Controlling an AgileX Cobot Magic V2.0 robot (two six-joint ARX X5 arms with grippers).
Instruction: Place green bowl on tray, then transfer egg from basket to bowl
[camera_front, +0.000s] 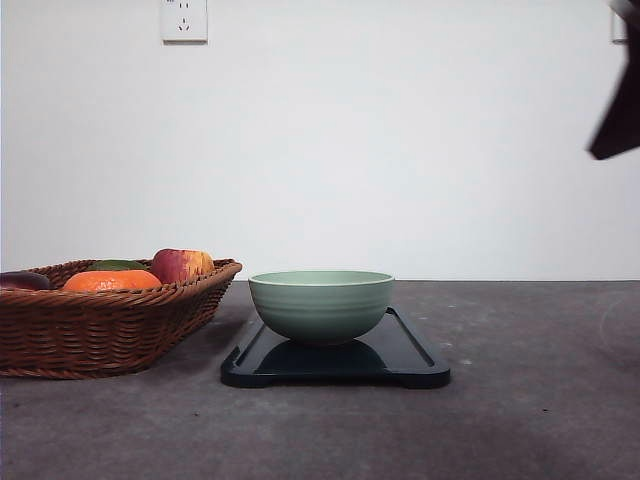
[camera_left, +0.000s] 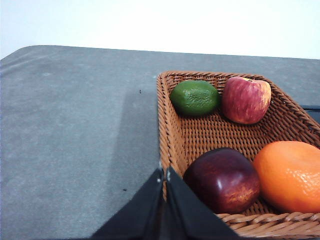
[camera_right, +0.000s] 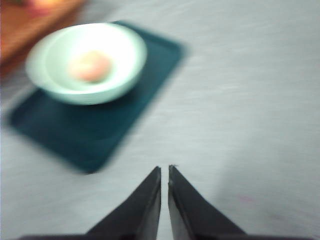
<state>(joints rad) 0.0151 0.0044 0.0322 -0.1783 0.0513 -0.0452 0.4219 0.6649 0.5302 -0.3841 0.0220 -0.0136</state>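
Egg (camera_right: 90, 66) in green bowl (camera_right: 87, 62) visible from right wrist; both claws clenched, empty.

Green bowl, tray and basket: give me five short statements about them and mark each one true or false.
1. The green bowl stands on the tray. True.
2. The bowl is empty. False: the right wrist view shows a pale, egg-like thing inside it, though that view is blurred.
3. The basket sits to the left of the tray in the front view. True.
4. The right gripper grips the bowl's rim. False: its fingers are closed together on nothing, away from the bowl.
5. The basket holds only an orange. False: it holds an orange, a red apple, a green fruit and a dark red fruit.
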